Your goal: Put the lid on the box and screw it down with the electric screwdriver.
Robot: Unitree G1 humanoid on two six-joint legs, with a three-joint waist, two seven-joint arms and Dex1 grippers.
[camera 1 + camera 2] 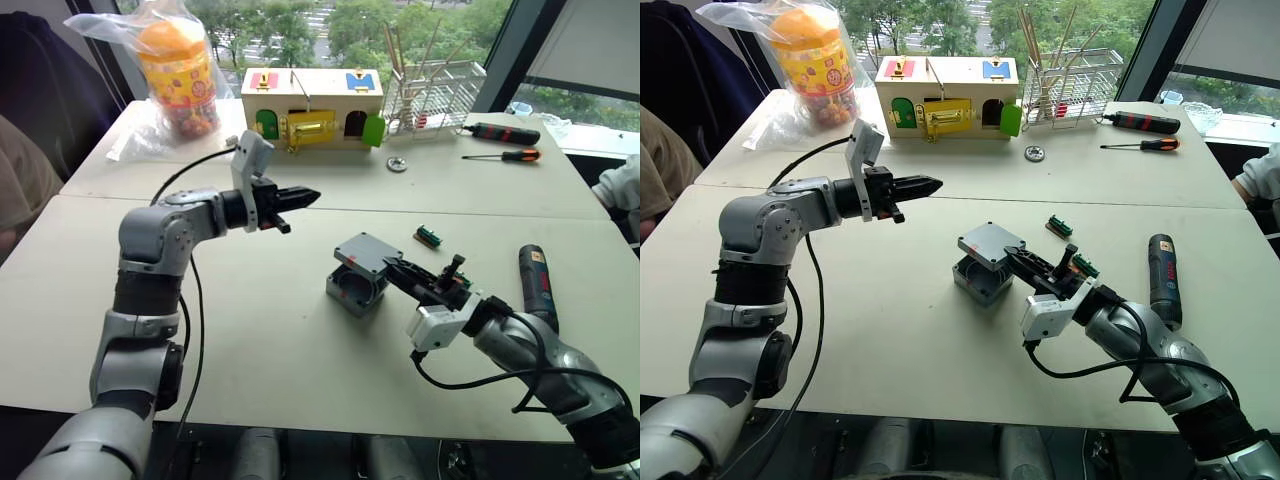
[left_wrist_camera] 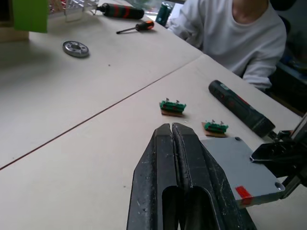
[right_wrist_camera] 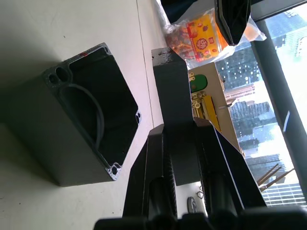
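the right gripper point(image 1: 392, 268) is clamped on one edge of the lid point(image 1: 367, 254), holding it tilted just above the open box point(image 1: 354, 288), which sits near the middle of the table point(image 1: 300, 360); the electric screwdriver point(image 1: 536, 285) lies untouched toward the table's right edge. the left gripper point(image 1: 300, 197), fingers pressed together and holding nothing, hovers well apart, above the table. seating appears unfinished: the lid should be levelled and its corner holes matched to the box rim before release, or it may sit askew.
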